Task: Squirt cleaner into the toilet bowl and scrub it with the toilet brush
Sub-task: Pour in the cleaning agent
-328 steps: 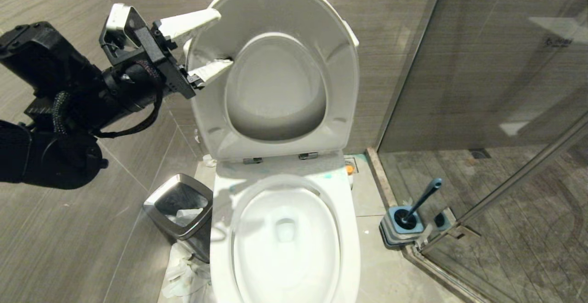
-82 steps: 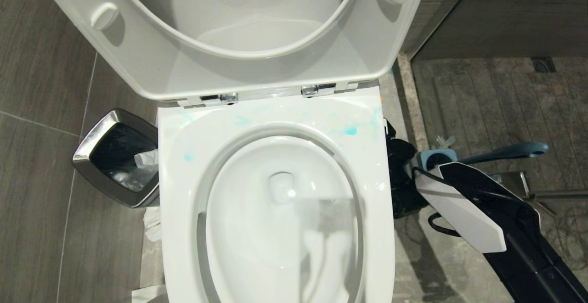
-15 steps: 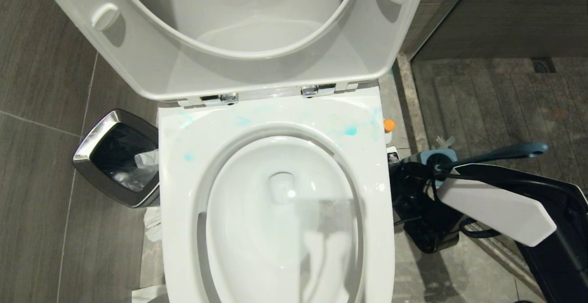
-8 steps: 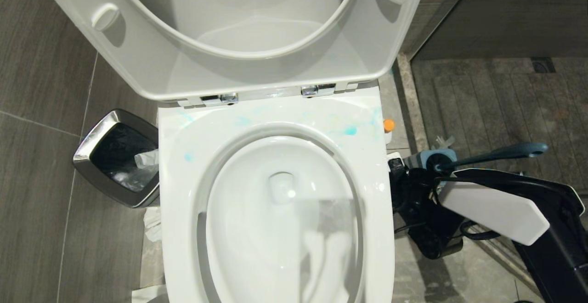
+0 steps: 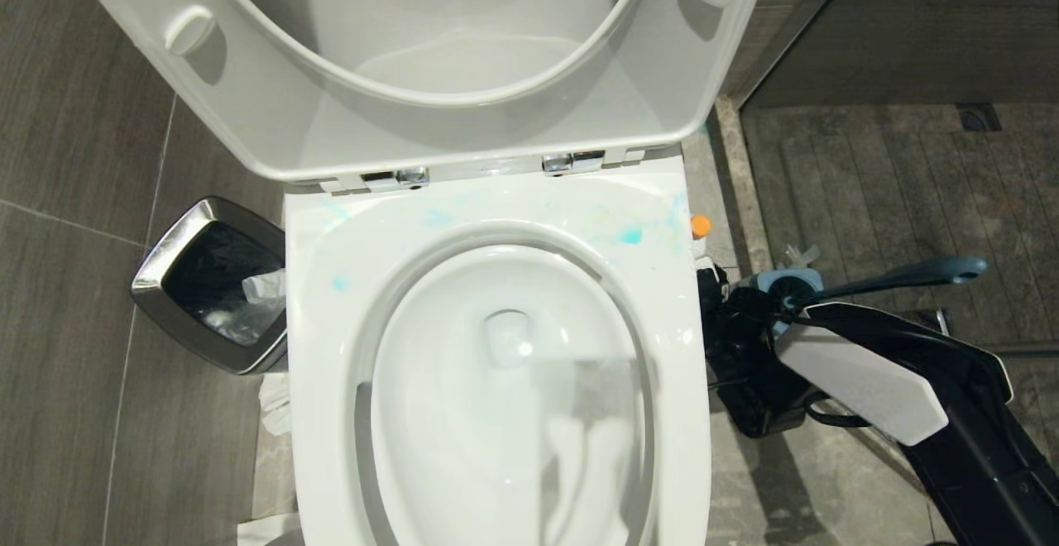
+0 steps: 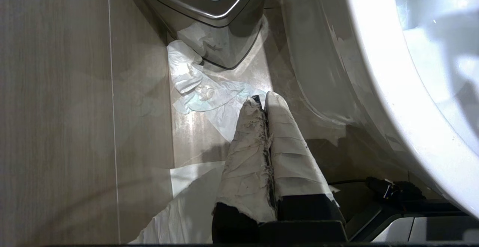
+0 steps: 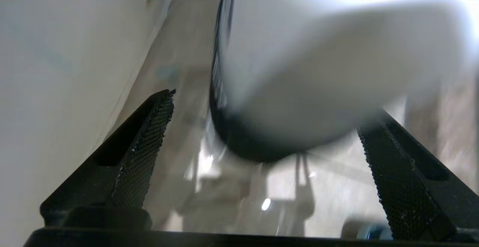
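The toilet bowl (image 5: 496,380) stands open with its seat and lid raised. On the floor by its right side is the cleaner, with only its orange cap (image 5: 701,225) clear in the head view. My right arm (image 5: 860,385) reaches down beside it. In the right wrist view the right gripper (image 7: 265,110) is open, and the blurred white cleaner bottle (image 7: 318,75) with its dark label sits between the fingers, touching neither. The toilet brush (image 5: 910,273) leans in its blue holder (image 5: 786,285) just behind the arm. My left gripper (image 6: 264,99) is shut and empty, low beside the bowl's left side.
A steel-rimmed black bin (image 5: 207,281) stands left of the toilet, with crumpled paper (image 6: 202,90) on the floor by it. Blue smears mark the bowl's back rim (image 5: 629,236). A raised kerb (image 5: 732,165) and the shower floor lie to the right.
My right arm has moved down and a long way toward the toilet and the cleaner, and its jaws have spread wider. The bottle's body is now hidden behind the wrist in the head view.
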